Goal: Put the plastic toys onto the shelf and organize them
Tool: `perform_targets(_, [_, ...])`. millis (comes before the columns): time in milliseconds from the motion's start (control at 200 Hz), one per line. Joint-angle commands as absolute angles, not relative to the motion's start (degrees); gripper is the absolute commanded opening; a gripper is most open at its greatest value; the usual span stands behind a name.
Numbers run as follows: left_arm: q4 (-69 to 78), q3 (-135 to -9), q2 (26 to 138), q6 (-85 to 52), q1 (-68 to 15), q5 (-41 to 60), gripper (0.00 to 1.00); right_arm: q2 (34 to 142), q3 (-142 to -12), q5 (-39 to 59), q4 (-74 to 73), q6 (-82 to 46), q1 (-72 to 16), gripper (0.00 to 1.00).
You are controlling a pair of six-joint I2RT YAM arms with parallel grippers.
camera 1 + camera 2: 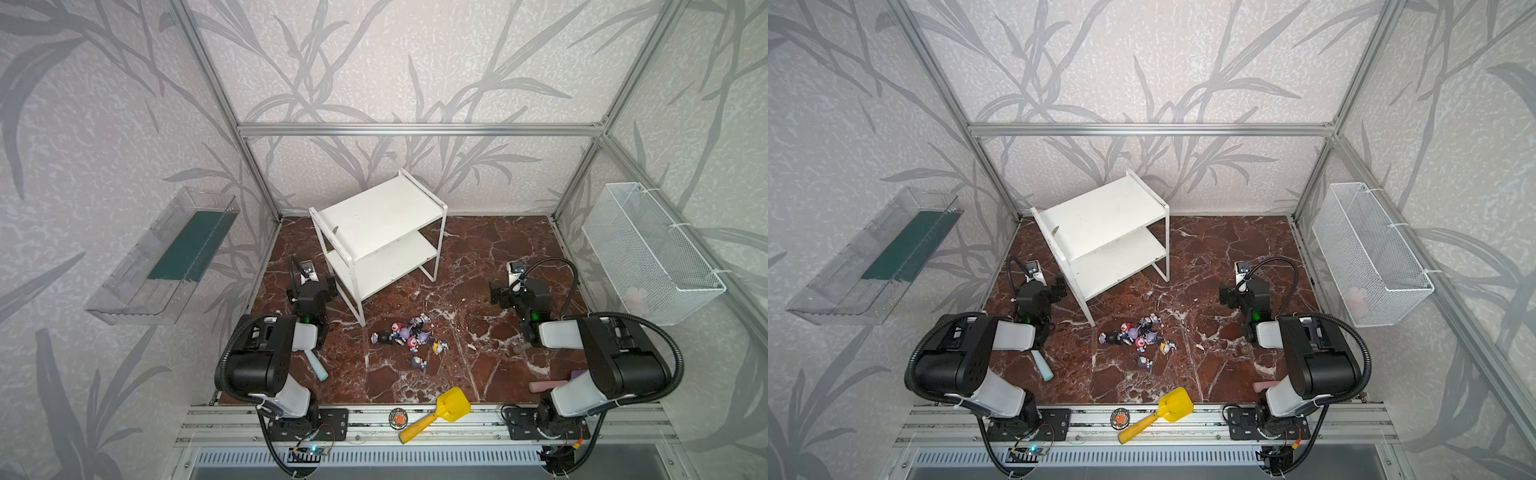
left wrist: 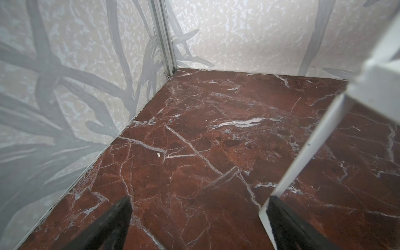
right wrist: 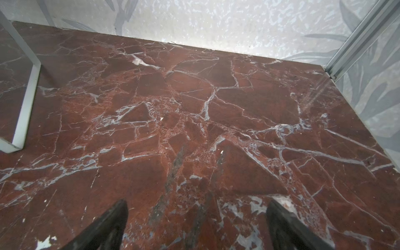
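Note:
The plastic toys (image 1: 409, 338) (image 1: 1140, 338) lie in a loose pile of several figurines on the red marble floor, in front of the shelf. The white two-tier shelf (image 1: 380, 216) (image 1: 1100, 216) stands at the back centre, both boards bare. My left gripper (image 1: 311, 289) (image 2: 200, 199) hovers open left of the shelf, one finger close to a shelf leg (image 2: 303, 155). At the right my right gripper (image 1: 521, 293) (image 3: 198, 201) is open over bare floor, with a shelf foot (image 3: 26, 104) off to one side. Neither wrist view shows the toys.
A teal cylinder (image 1: 318, 368) lies by the left arm and a pink cylinder (image 1: 548, 385) by the right arm. A yellow scoop (image 1: 451, 405) rests on the front rail. A clear tray (image 1: 166, 257) hangs on the left wall, a wire basket (image 1: 652, 253) on the right.

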State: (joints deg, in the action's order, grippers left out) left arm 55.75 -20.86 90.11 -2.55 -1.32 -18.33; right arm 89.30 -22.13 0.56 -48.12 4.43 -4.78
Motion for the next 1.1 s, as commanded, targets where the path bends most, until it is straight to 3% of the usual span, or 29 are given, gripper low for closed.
perform_targets(0, [55.9, -21.1, 90.16, -2.8, -1.14, -18.14, 0.99, 88.51, -23.47, 0.79, -48.23, 4.86, -5.06, 0.99])
perform_targets(1095, [54.33, -20.85, 87.97, -3.06, -1.75, -20.86, 0.99, 88.56, -23.47, 0.79, -48.31, 4.8, -5.08, 0.99])
